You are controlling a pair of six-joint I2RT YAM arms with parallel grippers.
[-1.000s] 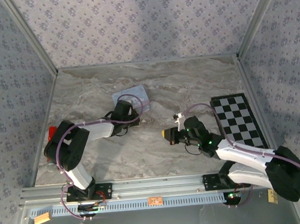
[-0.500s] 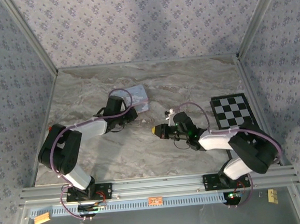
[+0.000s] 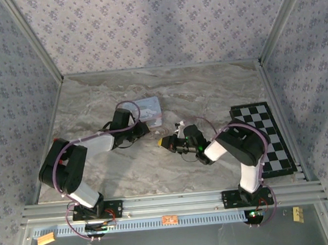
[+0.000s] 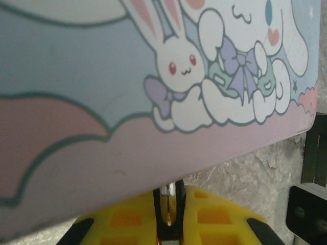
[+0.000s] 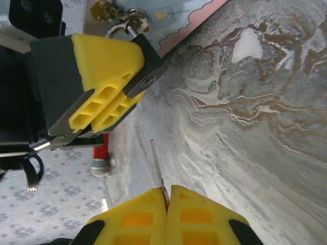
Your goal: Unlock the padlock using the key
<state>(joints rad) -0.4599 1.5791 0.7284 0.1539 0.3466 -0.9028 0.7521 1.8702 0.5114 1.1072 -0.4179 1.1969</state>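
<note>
The padlock [image 5: 152, 64], a small black box with a thin silvery shackle [image 5: 122, 28], is pinched in my left gripper [image 5: 134, 76], which is shut on it beside the tin. In the left wrist view the padlock [image 4: 179, 209] sits between the yellow fingers of that gripper [image 4: 169, 190], right under the tin's edge. My right gripper [image 5: 167, 191] is shut on the key [image 5: 156, 163], a thin sliver jutting out towards the padlock with a gap between them. From above, the left gripper [image 3: 137, 129] and the right gripper [image 3: 164, 141] face each other at mid table.
The pale blue cartoon-printed tin [image 3: 150, 107] lies just behind the left gripper, its lid [image 4: 153, 76] close over the fingers. A checkered board [image 3: 267, 131] lies at the right. A red object [image 5: 101, 153] stands by the left wall.
My right gripper has travelled left with the key, closing most of the gap to the left gripper. The left gripper with the padlock shifted slightly beside the tin.
</note>
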